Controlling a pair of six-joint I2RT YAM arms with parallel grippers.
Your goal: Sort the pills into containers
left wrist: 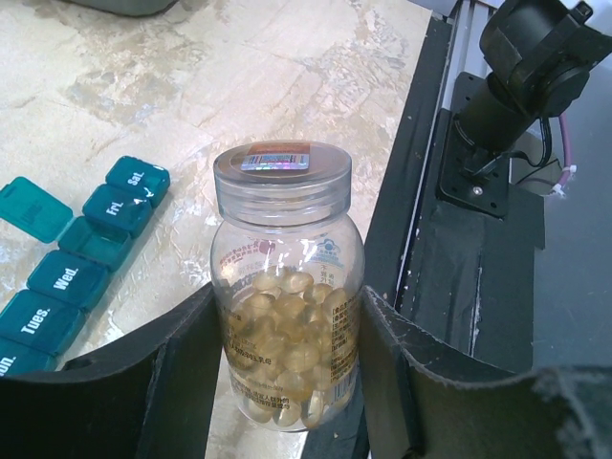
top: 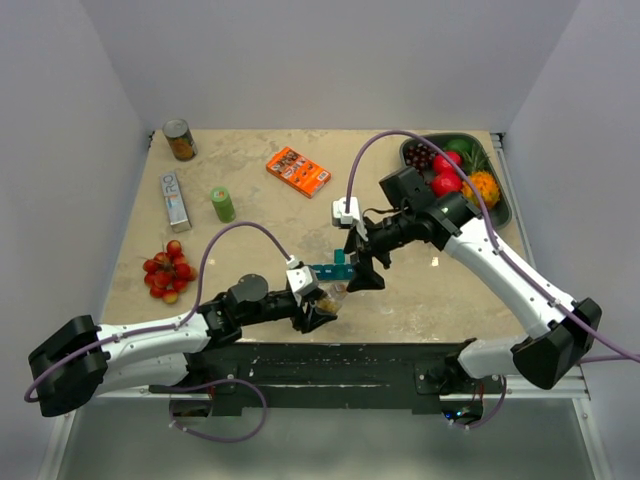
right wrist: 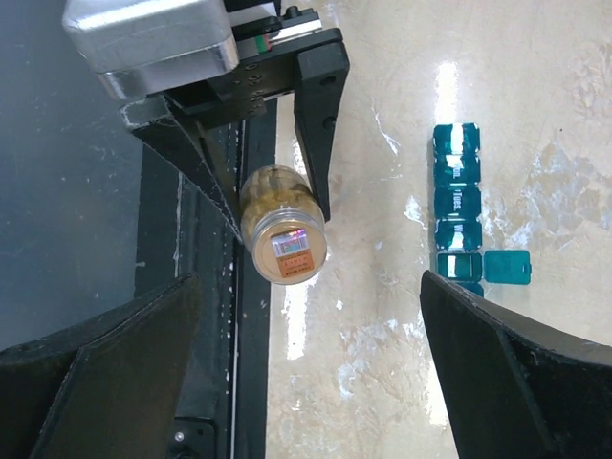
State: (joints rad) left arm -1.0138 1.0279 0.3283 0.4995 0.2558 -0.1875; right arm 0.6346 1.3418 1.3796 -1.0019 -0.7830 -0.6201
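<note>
A: What is held by the left gripper (left wrist: pixel 287 373)?

B: The pill bottle (left wrist: pixel 287 277) is clamped between its fingers, with the cap (left wrist: pixel 280 172) still on and the capsules (left wrist: pixel 287 349) kept inside.

A: And the right gripper (right wrist: pixel 308 306)?

B: Its jaws are spread wide. Nothing is gripped, and the bottle's cap is faced just ahead.

A: The pill organizer (left wrist: pixel 57 287)?

B: It is laid slightly ahead of the left gripper. One compartment (left wrist: pixel 96 244) is opened and seemingly unfilled. No pill is seen sorted, so nearly everything is judged left.

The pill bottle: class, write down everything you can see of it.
The pill bottle is clear plastic, with printed text on its side and a clear lid, closed, bearing an orange sticker. Amber softgel capsules fill about half. The left gripper clamps its sides, lid up, at the near edge of the table, apart from the teal organizer.
</note>
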